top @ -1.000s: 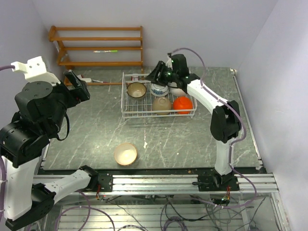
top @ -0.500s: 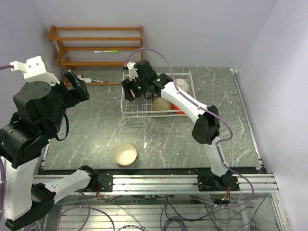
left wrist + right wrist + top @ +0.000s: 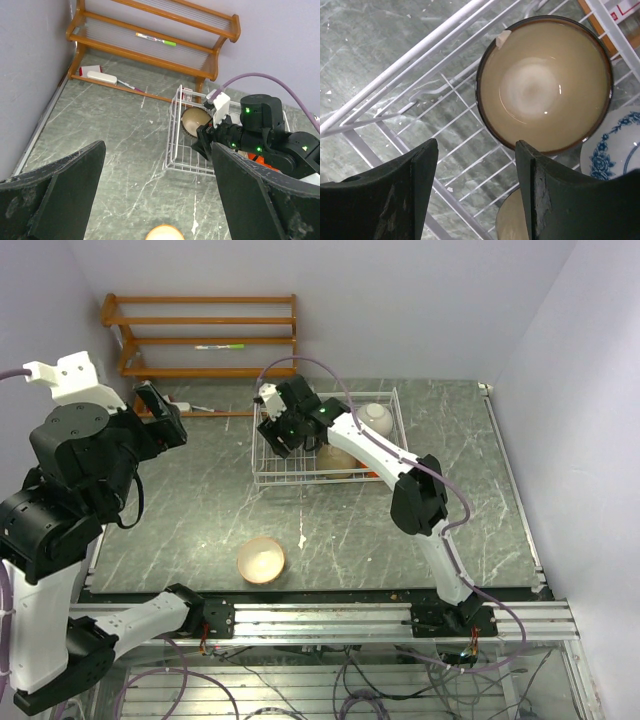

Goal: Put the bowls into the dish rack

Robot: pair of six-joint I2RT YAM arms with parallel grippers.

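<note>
Hovering low over the left end of the dish rack (image 3: 300, 482), the right gripper (image 3: 476, 150) has its fingers (image 3: 385, 200) spread wide with nothing between them, white wire and the table (image 3: 200, 500) showing in the gap. The brown bowl (image 3: 545, 85) with its tan inside sits upright in the rack just ahead and to the right of the fingertips, apart from them. The blue-and-white bowl (image 3: 615, 150) lies just beside it, farther right. A beige bowl (image 3: 512, 222) shows its rim right below the right-hand finger. Farther along the rack, on the arm's far side, sits the white bowl (image 3: 377, 417). A sliver of the orange-red bowl (image 3: 255, 157) shows beneath the arm. The left gripper (image 3: 158, 145) is held high above the table, well away from the rack, its fingers also parted and holding nothing. A cream bowl (image 3: 261, 559) stands alone on the table far below it, between its fingers in the wrist view. The wooden shelf (image 3: 200, 337) stands against the wall beyond.
</note>
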